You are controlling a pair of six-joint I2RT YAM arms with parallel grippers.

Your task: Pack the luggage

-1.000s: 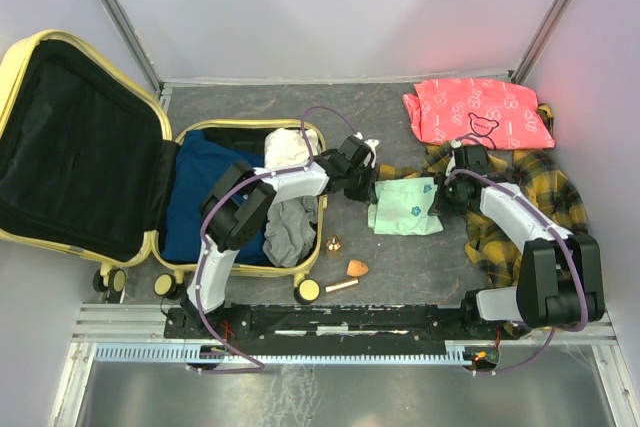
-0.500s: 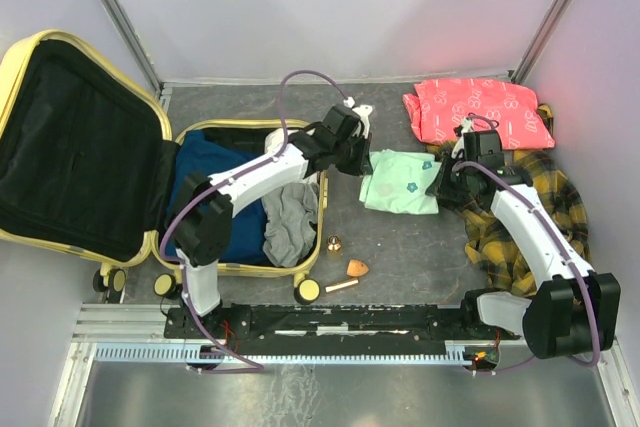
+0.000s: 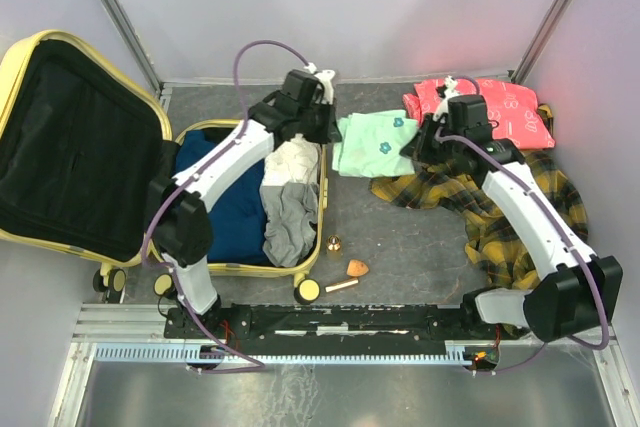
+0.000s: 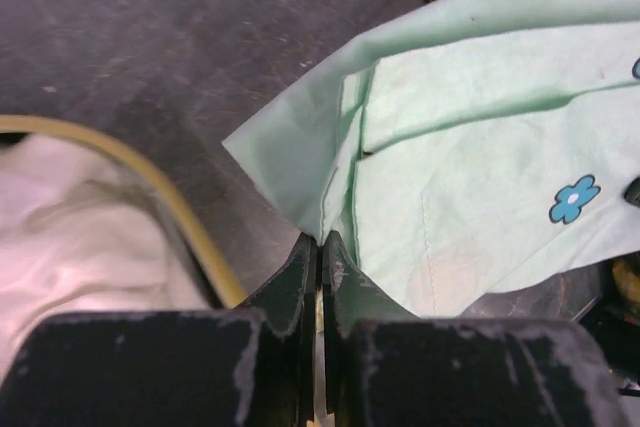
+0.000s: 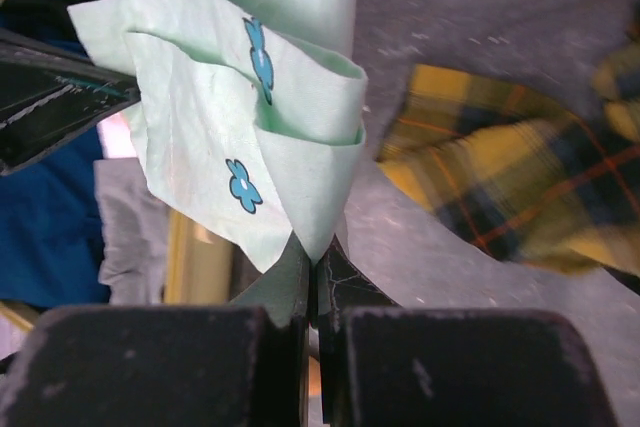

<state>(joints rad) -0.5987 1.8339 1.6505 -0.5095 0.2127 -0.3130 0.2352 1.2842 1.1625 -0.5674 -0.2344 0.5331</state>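
My left jaws: pressed together at the tips of my left gripper (image 4: pixel 320 242), pinching one edge of the green flowered cloth (image 4: pixel 470 177)
My right jaws: the right gripper (image 5: pixel 312 257) is shut too, nipping a folded corner of the same cloth
Cloth: it spans from one gripper to the other, doubled over on itself, with small blue flowers showing; I cannot tell whether any of it rests on the table (image 3: pixel 400 237)
Beside my left fingers: the yellow rim of the luggage (image 3: pixel 75 152) and a white garment (image 4: pixel 70 207) inside it, just left of the pinch
Beside my right fingers: a yellow plaid shirt (image 5: pixel 520 177) lying rumpled on the table, to the right
Luggage: open on the left side of the table, lid thrown back against the left wall, black lining up; the base holds a blue garment (image 3: pixel 215 207), a grey garment (image 3: pixel 290 222) and the white one
Far right: a pink printed cloth (image 3: pixel 490 112) lies flat near the back wall
Hidden or cut off: my own fingers cover the pinch lines; the cloth runs out of the left wrist view; my right arm covers part of the plaid shirt and the pink cloth's near corner; the lid's left edge is cropped
Hard to make out: three small objects (image 3: pixel 357 267) near the luggage wheels, too small to name
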